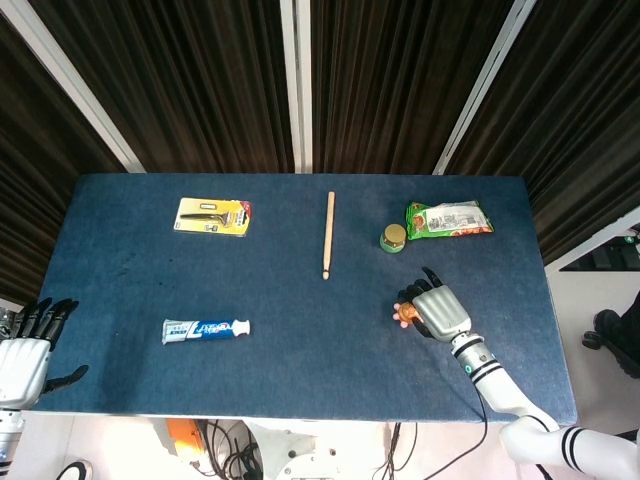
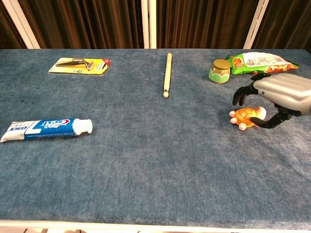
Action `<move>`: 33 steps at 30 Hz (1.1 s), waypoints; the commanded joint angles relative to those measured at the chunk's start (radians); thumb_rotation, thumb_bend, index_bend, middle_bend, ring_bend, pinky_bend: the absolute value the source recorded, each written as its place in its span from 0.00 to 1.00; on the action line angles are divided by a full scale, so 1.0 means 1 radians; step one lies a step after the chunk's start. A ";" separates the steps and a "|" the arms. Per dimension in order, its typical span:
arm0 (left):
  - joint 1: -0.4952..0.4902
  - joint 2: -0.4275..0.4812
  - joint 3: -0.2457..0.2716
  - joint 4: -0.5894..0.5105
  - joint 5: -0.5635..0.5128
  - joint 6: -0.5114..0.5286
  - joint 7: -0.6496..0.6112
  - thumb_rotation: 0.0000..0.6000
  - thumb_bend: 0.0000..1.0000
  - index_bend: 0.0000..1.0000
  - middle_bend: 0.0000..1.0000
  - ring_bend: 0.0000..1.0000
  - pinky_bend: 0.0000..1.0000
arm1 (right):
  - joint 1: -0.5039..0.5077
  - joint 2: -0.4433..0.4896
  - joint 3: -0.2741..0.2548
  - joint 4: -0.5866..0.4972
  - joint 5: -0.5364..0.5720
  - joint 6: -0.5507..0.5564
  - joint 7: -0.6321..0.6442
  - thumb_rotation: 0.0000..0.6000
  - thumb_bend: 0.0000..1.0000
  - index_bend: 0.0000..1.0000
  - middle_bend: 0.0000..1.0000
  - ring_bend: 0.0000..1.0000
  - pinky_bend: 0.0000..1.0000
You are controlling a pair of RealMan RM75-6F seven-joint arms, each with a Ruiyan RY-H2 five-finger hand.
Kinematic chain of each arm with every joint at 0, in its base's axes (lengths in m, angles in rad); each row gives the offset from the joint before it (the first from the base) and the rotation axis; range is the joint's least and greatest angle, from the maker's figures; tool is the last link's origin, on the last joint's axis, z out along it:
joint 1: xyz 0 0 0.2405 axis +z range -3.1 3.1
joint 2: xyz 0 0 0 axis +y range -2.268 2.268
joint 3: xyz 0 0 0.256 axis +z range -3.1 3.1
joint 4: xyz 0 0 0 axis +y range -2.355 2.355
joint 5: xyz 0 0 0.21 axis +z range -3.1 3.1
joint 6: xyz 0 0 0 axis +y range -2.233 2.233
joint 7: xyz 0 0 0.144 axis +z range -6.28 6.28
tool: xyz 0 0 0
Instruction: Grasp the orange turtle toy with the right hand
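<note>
The orange turtle toy (image 2: 247, 117) lies on the blue table cloth at the right, also seen as a small orange spot (image 1: 404, 314) in the head view. My right hand (image 2: 278, 95) hovers over its right side with the fingers spread and raised above the shell. The thumb reaches low beside the toy, and I cannot tell whether it touches. Nothing is gripped. In the head view the right hand (image 1: 440, 310) covers part of the toy. My left hand (image 1: 27, 350) hangs off the table's near left corner, fingers apart and empty.
A green and gold jar (image 2: 220, 71) and a snack bag (image 2: 257, 60) lie just behind the turtle. A wooden stick (image 2: 167, 74) lies mid-table, a razor pack (image 2: 80, 65) at the far left, and a toothpaste tube (image 2: 46, 128) at the near left.
</note>
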 commanded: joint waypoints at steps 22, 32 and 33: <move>0.001 -0.004 -0.001 0.012 0.001 0.001 -0.013 1.00 0.12 0.09 0.08 0.00 0.01 | -0.017 -0.100 0.004 0.120 -0.078 0.118 0.054 1.00 0.49 1.00 0.89 0.85 0.42; 0.002 -0.002 -0.001 0.006 0.005 0.005 -0.004 1.00 0.12 0.09 0.08 0.00 0.01 | -0.024 -0.024 -0.001 0.051 -0.068 0.094 0.092 1.00 0.16 0.53 0.47 0.35 0.07; 0.002 -0.003 -0.001 0.006 0.005 0.006 -0.004 1.00 0.12 0.09 0.08 0.00 0.01 | -0.025 -0.019 0.000 0.046 -0.067 0.095 0.093 1.00 0.16 0.49 0.43 0.31 0.07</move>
